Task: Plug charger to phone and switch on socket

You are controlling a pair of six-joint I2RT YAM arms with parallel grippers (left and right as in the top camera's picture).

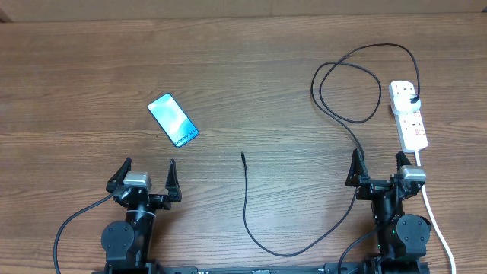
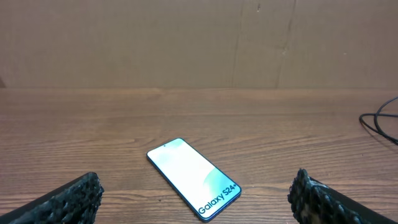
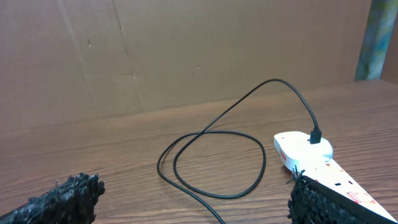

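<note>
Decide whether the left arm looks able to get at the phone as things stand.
Probably yes. The phone lies flat just ahead of the open left hand, with only bare table between them. The charger lies off to the side, out of the way.

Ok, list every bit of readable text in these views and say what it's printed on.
"Galaxy S24+": on the screen of the phone, read in the left wrist view; smaller but readable overhead.
Red markings on the power strip: too small and blurred to read.
No other text shows.
</note>
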